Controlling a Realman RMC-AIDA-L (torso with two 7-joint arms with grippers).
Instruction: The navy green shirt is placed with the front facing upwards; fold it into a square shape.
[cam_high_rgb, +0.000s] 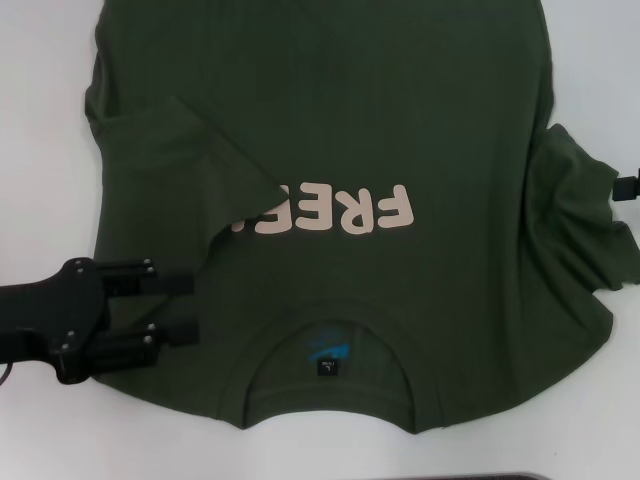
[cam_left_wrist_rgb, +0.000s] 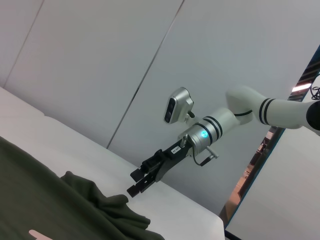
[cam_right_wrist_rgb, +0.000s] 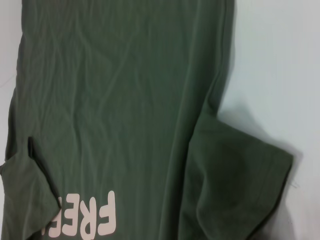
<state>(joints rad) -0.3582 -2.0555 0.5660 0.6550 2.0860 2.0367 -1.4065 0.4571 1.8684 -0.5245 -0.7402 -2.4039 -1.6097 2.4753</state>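
The dark green shirt (cam_high_rgb: 330, 120) lies spread on the white table (cam_high_rgb: 40, 150), front up, collar (cam_high_rgb: 330, 355) nearest me, cream "FREE" print (cam_high_rgb: 345, 212) across the chest. One sleeve (cam_high_rgb: 190, 150) is folded inward over the end of the print. The other sleeve (cam_high_rgb: 580, 230) lies bunched at the shirt's right side, also seen in the right wrist view (cam_right_wrist_rgb: 240, 180). My left gripper (cam_high_rgb: 193, 306) is open, high over the shoulder beside the collar, nothing between its fingers. My right gripper (cam_left_wrist_rgb: 132, 182) hovers open just off the bunched sleeve, a black tip of it at the head view's right edge (cam_high_rgb: 627, 188).
Bare white table (cam_right_wrist_rgb: 280, 60) surrounds the shirt on the left, right and near sides. A dark strip (cam_high_rgb: 500, 477) runs along the table's near edge. Pale wall panels (cam_left_wrist_rgb: 100, 60) stand behind the table on the right arm's side.
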